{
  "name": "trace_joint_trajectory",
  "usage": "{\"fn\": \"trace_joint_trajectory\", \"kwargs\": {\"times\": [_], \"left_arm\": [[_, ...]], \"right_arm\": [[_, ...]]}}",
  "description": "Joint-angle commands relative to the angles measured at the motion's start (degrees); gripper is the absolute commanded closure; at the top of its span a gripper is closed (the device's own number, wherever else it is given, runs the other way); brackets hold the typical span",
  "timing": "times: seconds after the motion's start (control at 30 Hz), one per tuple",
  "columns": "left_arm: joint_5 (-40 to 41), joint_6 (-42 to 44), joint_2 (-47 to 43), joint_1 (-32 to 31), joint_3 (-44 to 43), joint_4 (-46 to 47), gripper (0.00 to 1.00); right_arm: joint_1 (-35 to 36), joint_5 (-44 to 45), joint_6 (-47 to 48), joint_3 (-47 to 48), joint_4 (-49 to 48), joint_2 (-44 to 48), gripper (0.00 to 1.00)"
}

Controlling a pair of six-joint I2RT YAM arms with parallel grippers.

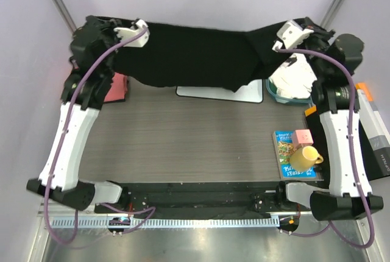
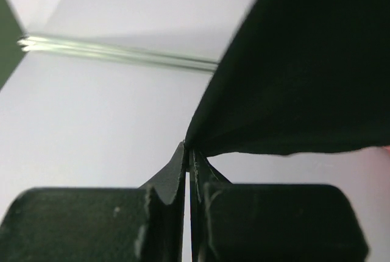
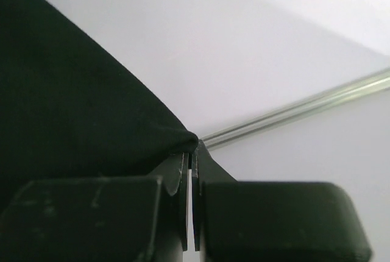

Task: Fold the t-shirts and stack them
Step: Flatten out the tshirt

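A black t-shirt [image 1: 195,55] hangs stretched out above the far side of the table, held at both upper corners. My left gripper [image 1: 145,33] is shut on its left corner; in the left wrist view the jaws [image 2: 187,149] pinch the cloth's edge [image 2: 304,73]. Shut on the right corner is my right gripper [image 1: 277,38], and the right wrist view shows the black cloth [image 3: 67,103] bunched at the fingertips [image 3: 193,152]. A coral-pink t-shirt [image 1: 116,88] lies at the far left, partly behind the left arm. White t-shirts [image 1: 291,76] sit at the far right. The black shirt's print is not visible.
A flat white board with black rim [image 1: 250,94] lies on the table under the hanging shirt. The white shirts rest in a teal bin [image 1: 277,99]. A blue booklet [image 1: 284,147], a pink block [image 1: 303,136] and a yellow cup [image 1: 304,157] stand near the right arm.
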State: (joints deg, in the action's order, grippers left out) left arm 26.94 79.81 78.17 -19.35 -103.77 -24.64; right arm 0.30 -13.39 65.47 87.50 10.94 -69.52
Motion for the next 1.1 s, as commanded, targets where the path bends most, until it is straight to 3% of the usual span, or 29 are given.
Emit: {"fn": "trace_joint_trajectory", "kwargs": {"times": [0.0, 0.23, 0.47, 0.67, 0.83, 0.93, 1.07], "left_arm": [[-4.3, 6.1, -7.0, 1.0, 3.4, 7.3, 1.0], [-4.7, 9.6, -7.5, 1.4, 2.2, 9.2, 1.0], [-6.3, 15.6, -1.2, 6.9, 4.6, 14.6, 1.0], [-7.0, 20.5, 13.2, 12.7, -5.5, 19.7, 1.0], [-8.8, 22.7, 23.6, 14.7, -22.8, 24.3, 1.0], [-12.0, 24.3, 25.9, 14.8, -28.9, 31.7, 1.0], [-15.2, 23.9, 22.4, 14.8, -28.8, 40.1, 1.0]], "right_arm": [[-1.4, 2.0, 0.7, 5.6, -5.6, 1.5, 0.99], [-1.4, 2.7, 3.4, 9.6, -12.3, -1.2, 0.99], [-1.4, 6.4, 3.5, 14.4, -22.1, -13.0, 0.99], [-0.7, 7.4, 5.5, 21.3, -28.5, -26.1, 0.99], [-0.4, 9.6, 6.6, 33.9, -33.2, -35.2, 0.99], [-0.5, 10.2, 6.5, 42.5, -31.7, -36.3, 0.99], [-0.6, 6.1, 6.9, 43.6, -29.4, -30.0, 0.99]]}}
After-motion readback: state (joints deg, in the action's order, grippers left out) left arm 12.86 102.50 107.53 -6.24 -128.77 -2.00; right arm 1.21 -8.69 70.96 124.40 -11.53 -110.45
